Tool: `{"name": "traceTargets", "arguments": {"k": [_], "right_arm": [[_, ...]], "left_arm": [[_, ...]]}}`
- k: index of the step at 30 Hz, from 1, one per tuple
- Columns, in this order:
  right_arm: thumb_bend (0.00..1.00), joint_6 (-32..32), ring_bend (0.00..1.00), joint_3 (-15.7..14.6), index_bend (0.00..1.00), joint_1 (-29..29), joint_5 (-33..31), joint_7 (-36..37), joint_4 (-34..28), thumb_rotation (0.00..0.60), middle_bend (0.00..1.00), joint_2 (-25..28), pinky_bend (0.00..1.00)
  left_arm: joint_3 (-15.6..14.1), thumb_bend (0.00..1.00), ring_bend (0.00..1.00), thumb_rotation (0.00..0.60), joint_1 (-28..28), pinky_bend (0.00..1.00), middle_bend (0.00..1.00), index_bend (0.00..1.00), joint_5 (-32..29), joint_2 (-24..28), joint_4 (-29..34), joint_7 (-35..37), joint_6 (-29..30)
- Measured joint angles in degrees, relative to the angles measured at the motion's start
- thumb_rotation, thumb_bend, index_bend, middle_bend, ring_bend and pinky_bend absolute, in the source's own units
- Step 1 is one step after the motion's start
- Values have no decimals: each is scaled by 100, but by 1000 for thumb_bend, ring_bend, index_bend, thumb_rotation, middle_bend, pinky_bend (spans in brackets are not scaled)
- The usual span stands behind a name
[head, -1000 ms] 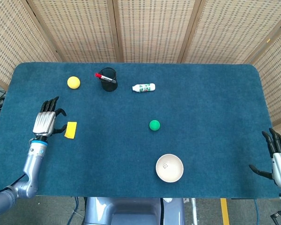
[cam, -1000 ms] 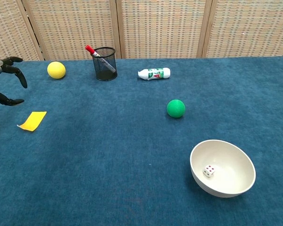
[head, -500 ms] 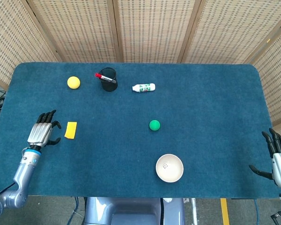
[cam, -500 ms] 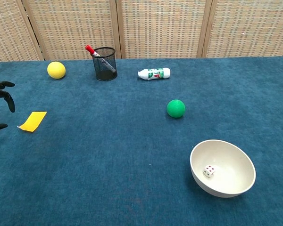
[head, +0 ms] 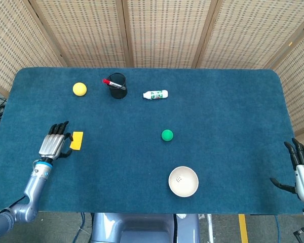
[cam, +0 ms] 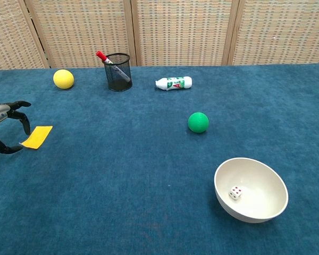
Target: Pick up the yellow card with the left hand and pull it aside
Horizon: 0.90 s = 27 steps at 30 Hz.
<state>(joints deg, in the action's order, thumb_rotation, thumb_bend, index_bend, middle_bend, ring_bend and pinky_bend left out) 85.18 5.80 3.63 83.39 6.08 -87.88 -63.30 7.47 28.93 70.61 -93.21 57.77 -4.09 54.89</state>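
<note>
The yellow card [head: 76, 140] [cam: 37, 136] lies flat on the blue table near its left side. My left hand [head: 54, 143] [cam: 5, 130] is just left of the card, low over the cloth, fingers apart and curved around the card's left end. The fingertips [cam: 24, 120] arch over the card's far-left corner and the thumb reaches toward its near corner; I cannot tell whether they touch it. Nothing is held. My right hand [head: 301, 169] hangs open past the table's front right edge, seen only in the head view.
A yellow ball [head: 79, 89] [cam: 63, 78], a black mesh cup [head: 117, 86] [cam: 118, 71] with a red marker and a lying white bottle [head: 155, 94] [cam: 173, 83] line the back. A green ball [head: 166, 134] [cam: 198, 122] sits mid-table. A white bowl [head: 192, 187] [cam: 255, 212] holds a die.
The left hand drew back toward the front left, then came right again, and its fingers now bracket the card's left end. The card and the right hand have not moved.
</note>
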Motion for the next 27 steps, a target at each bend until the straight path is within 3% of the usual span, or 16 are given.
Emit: {"name": "traceTargets", "arguments": {"k": [5, 11, 19, 27], "right_arm": [[0, -8, 0, 2, 0, 3, -6, 16, 8, 600, 0, 3, 0], [0, -5, 0, 5, 0, 2, -5, 32, 13, 600, 0, 4, 0], [0, -11, 0, 5, 0, 2, -8, 66, 25, 600, 0, 10, 0], [0, -10, 0, -2, 0, 1, 2, 61, 27, 600, 0, 7, 0]], "left_arm": [[18, 423, 0, 600, 24, 0, 0, 463, -93, -56, -43, -165, -57], [25, 425, 0, 600, 62, 0, 0, 504, -135, -125, -75, -276, -110], [42, 467, 0, 600, 79, 0, 0, 695, -168, -175, -118, -354, -96], [115, 519, 0, 600, 101, 0, 0, 765, -191, -142, -59, -382, -32]]}}
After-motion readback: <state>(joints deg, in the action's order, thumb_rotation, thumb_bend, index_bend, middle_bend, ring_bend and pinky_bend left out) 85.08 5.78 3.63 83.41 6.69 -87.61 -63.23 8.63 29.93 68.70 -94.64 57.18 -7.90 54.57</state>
